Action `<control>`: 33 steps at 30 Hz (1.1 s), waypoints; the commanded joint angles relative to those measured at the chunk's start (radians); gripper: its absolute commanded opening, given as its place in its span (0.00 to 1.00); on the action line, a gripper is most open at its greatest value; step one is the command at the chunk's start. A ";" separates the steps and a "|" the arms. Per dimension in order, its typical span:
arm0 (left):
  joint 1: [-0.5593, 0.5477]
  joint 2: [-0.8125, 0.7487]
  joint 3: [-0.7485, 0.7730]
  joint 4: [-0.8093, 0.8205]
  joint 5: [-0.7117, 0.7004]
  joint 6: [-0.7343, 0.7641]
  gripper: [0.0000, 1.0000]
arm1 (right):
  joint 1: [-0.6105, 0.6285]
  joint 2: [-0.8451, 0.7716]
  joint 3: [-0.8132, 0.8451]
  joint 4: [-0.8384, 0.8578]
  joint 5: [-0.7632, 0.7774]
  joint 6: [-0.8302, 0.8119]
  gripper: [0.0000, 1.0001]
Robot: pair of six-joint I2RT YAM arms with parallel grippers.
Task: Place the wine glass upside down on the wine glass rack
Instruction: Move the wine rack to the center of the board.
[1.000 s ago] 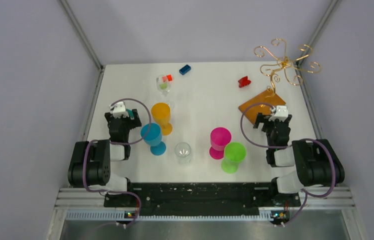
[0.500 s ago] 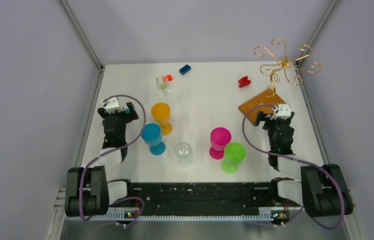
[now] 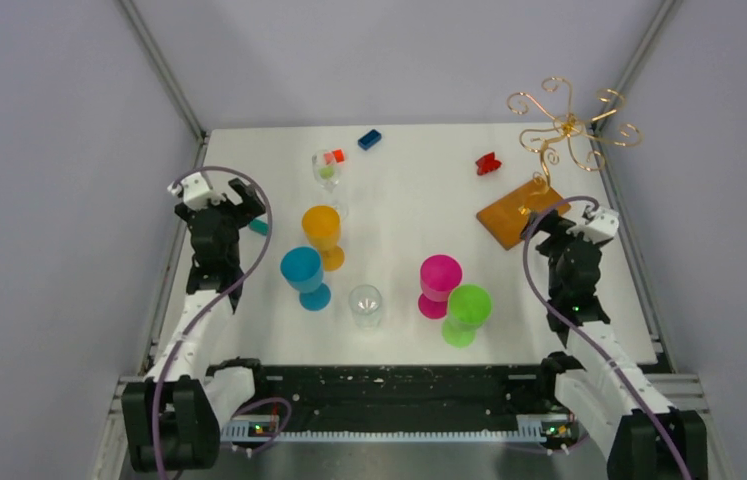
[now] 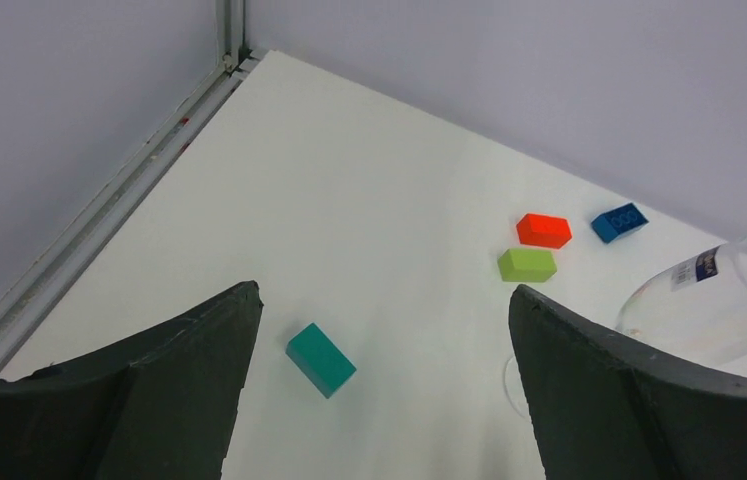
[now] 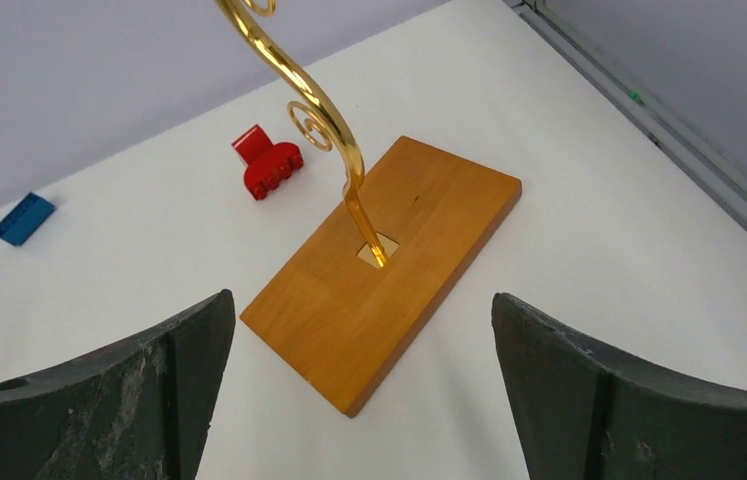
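**Wine glass** (image 3: pixel 327 172): clear, stemmed, upright at the far left-centre of the worktop (image 3: pixel 419 200). Nothing touches it.

**Rack** (image 3: pixel 569 130): gold wire with curled arms on a wooden base, at the far right corner. It stands well apart from the glass.

**Left tool** (image 3: pixel 219 200): jaws spread fully wide, holding nothing. It hangs above a teal block (image 4: pixel 320 359), with the glass off to its right.

**Right tool** (image 3: pixel 566 225): jaws spread fully wide, empty. It sits just short of the rack's base, facing the wire stem.

**Hazards, as judged:**
- Tipping: the glass is tall on a narrow foot, so a sideways nudge from one finger before both close would likely topple it.
- Slip: smooth glass may slide in the jaws when turned upside down, and a drop could break it.
- Neighbours: an orange goblet (image 3: pixel 322 232) and a blue goblet (image 3: pixel 303 275) stand near the left arm's likely path, and a sweeping elbow could knock them.
- Rack: it looks light, so a push on a curl while threading the stem may drag or tilt it, and the right tool so near the base may bump it.
- Wrong pick: a clear tumbler (image 3: pixel 365 305) could be mistaken for the glass.
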 commanded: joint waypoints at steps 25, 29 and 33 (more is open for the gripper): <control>-0.019 -0.078 0.223 -0.387 0.044 -0.239 0.99 | 0.033 0.086 0.469 -0.570 -0.483 0.132 0.82; -0.088 -0.074 0.258 -0.398 0.015 -0.195 0.98 | 0.158 0.138 0.590 -0.695 -0.447 0.056 0.80; -0.155 -0.094 0.279 -0.441 -0.033 -0.145 0.97 | 0.250 0.193 0.680 -0.806 -0.432 0.017 0.76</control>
